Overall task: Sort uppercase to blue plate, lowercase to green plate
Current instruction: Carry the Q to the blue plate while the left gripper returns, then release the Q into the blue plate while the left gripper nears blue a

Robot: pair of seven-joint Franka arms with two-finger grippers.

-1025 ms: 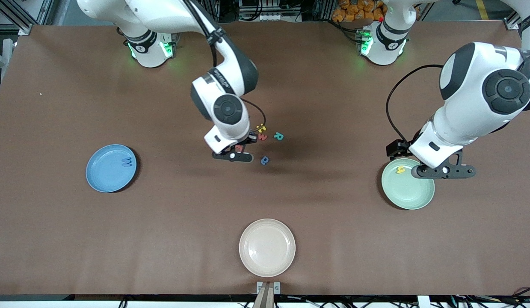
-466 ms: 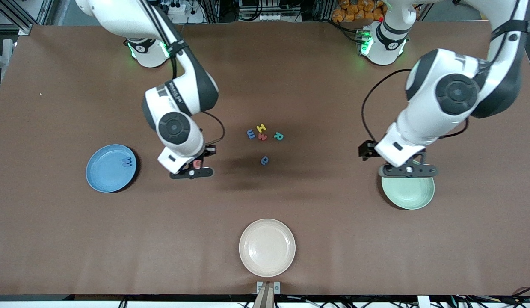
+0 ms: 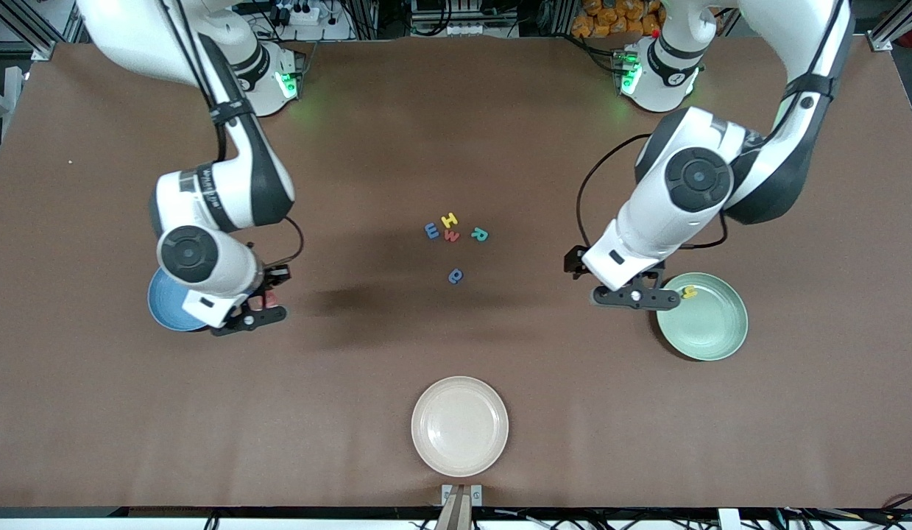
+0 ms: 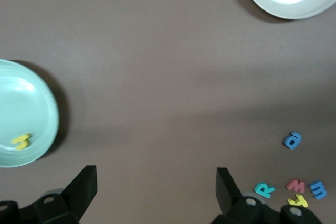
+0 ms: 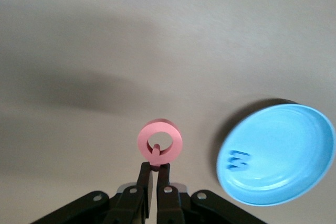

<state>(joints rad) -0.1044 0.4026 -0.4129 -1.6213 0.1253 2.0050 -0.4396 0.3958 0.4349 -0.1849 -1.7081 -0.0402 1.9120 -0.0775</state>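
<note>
My right gripper (image 3: 266, 300) is shut on the red Q (image 5: 160, 142), holding it over bare table just beside the blue plate (image 3: 163, 312). The blue W (image 5: 239, 160) lies in that plate (image 5: 294, 145). My left gripper (image 3: 636, 295) hangs open and empty over the table beside the green plate (image 3: 709, 327), which holds the yellow h (image 3: 690, 292). In mid-table lie the yellow H (image 3: 449, 219), blue m (image 3: 431, 231), red W (image 3: 452, 235) and green R (image 3: 479, 235), with the blue a (image 3: 456, 276) nearer the camera.
A cream-white plate (image 3: 460, 425) sits near the table's front edge, nearer the camera than the letters. The right arm's wrist covers part of the blue plate in the front view.
The right arm carried the red Q from the letter cluster over to beside the blue plate. The left arm swung off the green plate toward the middle, uncovering the yellow h.
</note>
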